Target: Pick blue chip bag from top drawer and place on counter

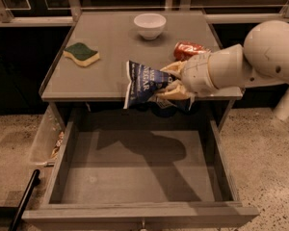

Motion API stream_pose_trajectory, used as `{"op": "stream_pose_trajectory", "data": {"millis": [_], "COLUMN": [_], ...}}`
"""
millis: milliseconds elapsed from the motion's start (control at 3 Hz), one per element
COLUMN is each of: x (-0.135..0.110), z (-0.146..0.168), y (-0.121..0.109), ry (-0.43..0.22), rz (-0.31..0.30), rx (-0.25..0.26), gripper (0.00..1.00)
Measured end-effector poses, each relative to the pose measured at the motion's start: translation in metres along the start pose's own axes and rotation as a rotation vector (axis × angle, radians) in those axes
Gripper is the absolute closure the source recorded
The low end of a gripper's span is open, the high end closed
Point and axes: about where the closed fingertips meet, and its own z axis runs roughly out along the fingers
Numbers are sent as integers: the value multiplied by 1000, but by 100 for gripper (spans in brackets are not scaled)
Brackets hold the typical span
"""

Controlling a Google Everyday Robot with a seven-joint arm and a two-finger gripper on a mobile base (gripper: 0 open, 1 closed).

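The claw [172, 81], clamped on the chip bag [143, 83] over the edge of the counter [111, 52], should carry it well inward before releasing.

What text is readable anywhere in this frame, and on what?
blue chip bag: white lettering, too blurred to read.
red soda can: pale markings, not legible.
Nothing else in view carries text.
The gripper is shut on the blue chip bag at the front edge of the counter, above the open top drawer.
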Motion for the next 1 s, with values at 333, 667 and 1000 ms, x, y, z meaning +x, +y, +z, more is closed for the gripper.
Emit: {"op": "stream_pose_trajectory", "data": {"millis": [333,667,1000], "x": [-26,-51,-50], "z": [10,24,44], "y": [-43,-78,-104], "ry": [-23,-48,-68], "rz": [-69,-121,-117], "rx": [13,9,4], "gripper": [100,100,100]}}
